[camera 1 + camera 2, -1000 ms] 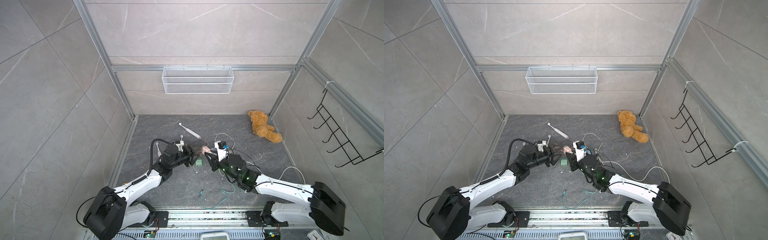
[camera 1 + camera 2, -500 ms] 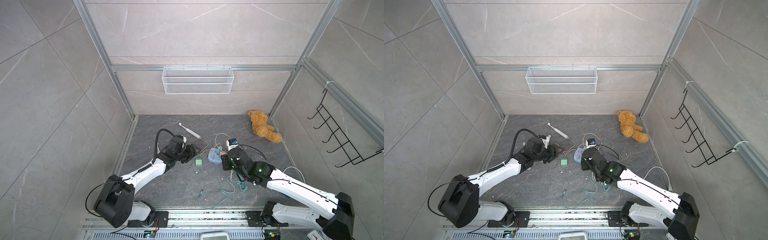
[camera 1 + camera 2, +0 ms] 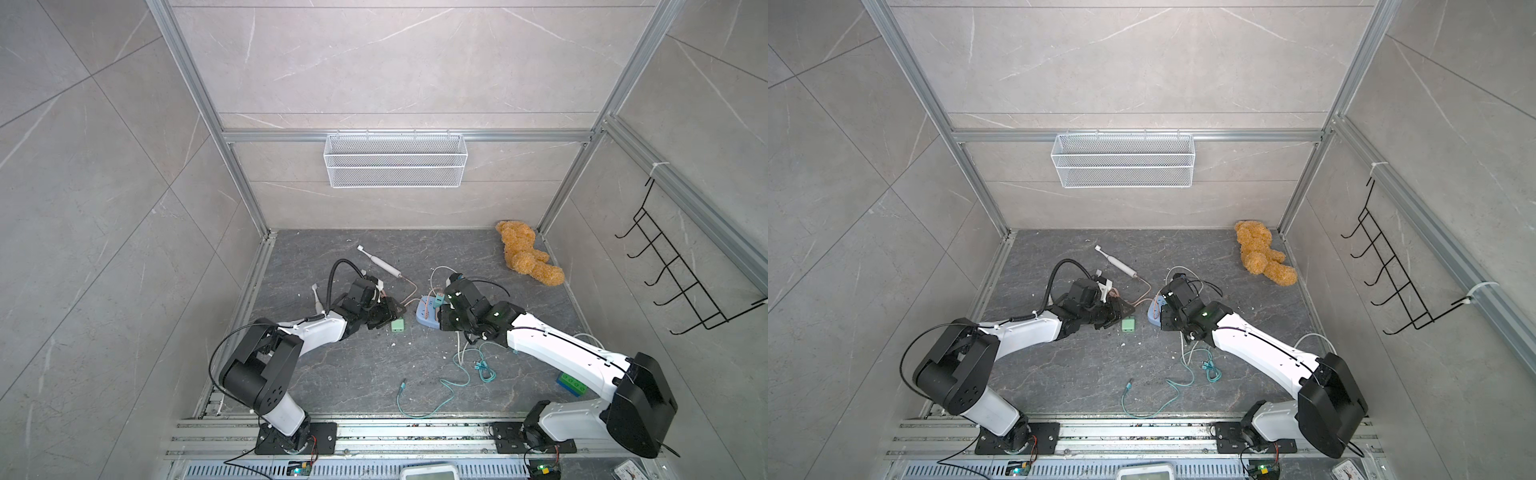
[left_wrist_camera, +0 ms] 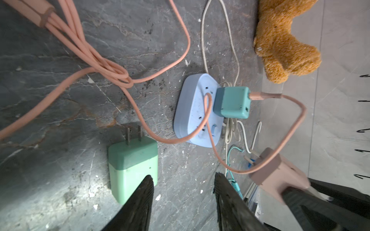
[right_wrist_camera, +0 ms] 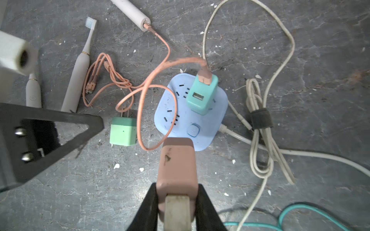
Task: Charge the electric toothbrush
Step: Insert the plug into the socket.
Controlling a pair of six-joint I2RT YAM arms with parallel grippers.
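Gripping a matte pink blocky plug (image 5: 176,160), the right pincer (image 5: 176,188) hangs well apart from the slim white cylindrical toothbrush (image 5: 130,12). The left pincer (image 4: 183,177) gapes empty.

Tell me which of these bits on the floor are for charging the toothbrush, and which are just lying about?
For the job: plugged-in toothbrush; its pink cable; teal charger; blue power strip; pink plug in the right pincer.

Lying about: teddy bear; mint-green plug; two loose toothbrushes; teal cable; wire basket; green block.
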